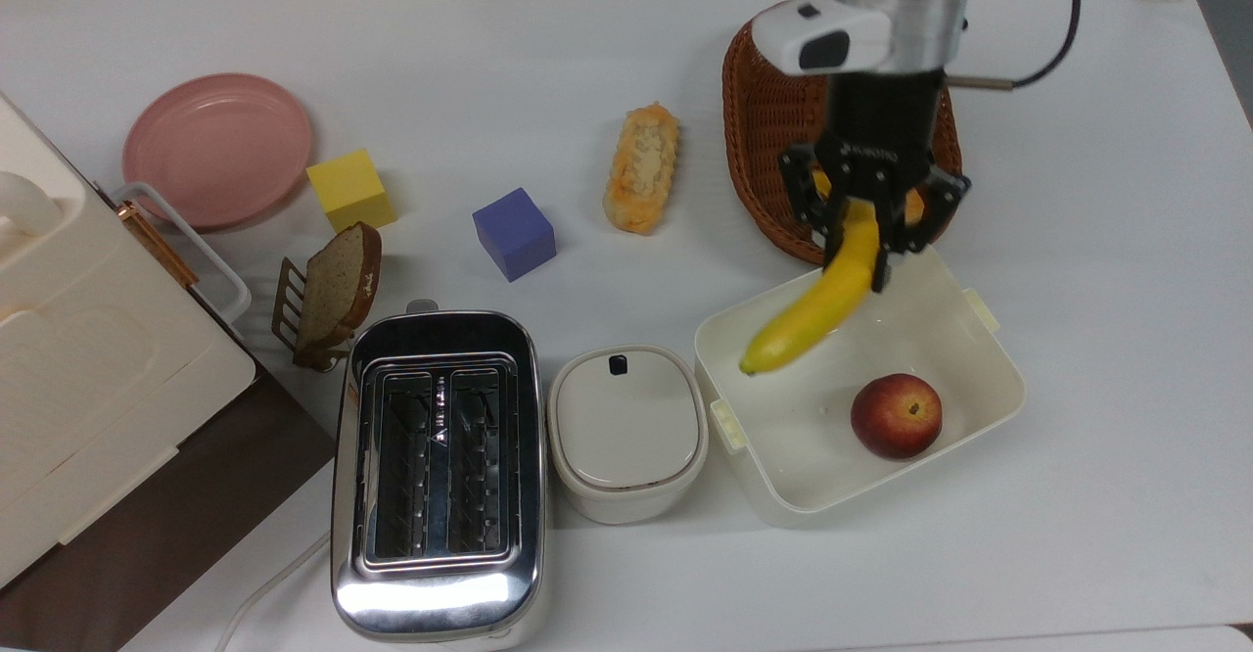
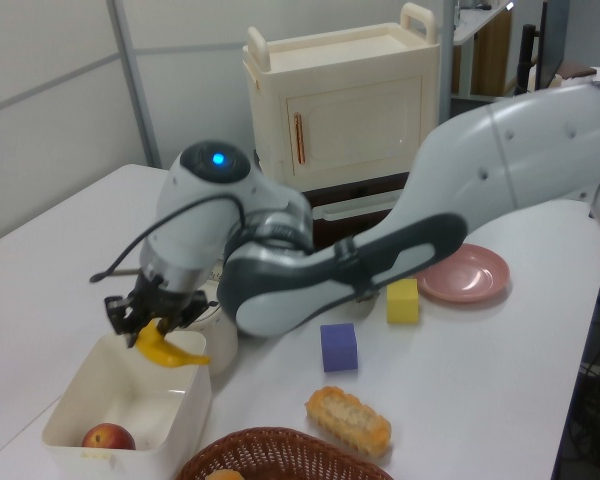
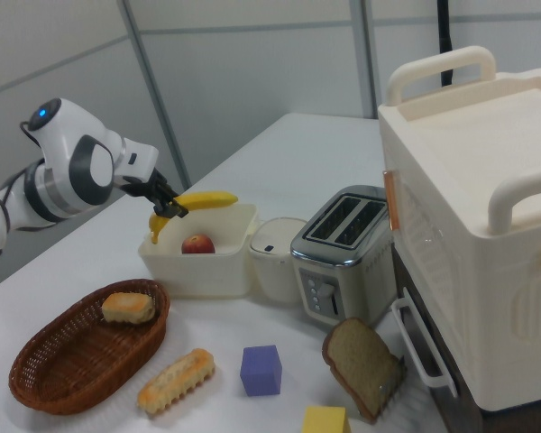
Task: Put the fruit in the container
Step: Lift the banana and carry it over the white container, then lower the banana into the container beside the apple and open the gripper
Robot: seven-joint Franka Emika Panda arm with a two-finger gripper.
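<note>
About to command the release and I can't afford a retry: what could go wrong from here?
The gripper pinches the banana near its middle, but the free end could swing or slip early. That free tip hangs near the container wall beside the white lidded pot; released now, it may catch the rim and tip out. The apple already inside could get knocked.

The white arm is reaching in from the top view's upper edge, its wrist pointing down at a slant. The black gripper (image 1: 865, 231) is hanging above the table, its two fingers (image 1: 886, 258) pinching something near its middle, held up in the air.
</note>
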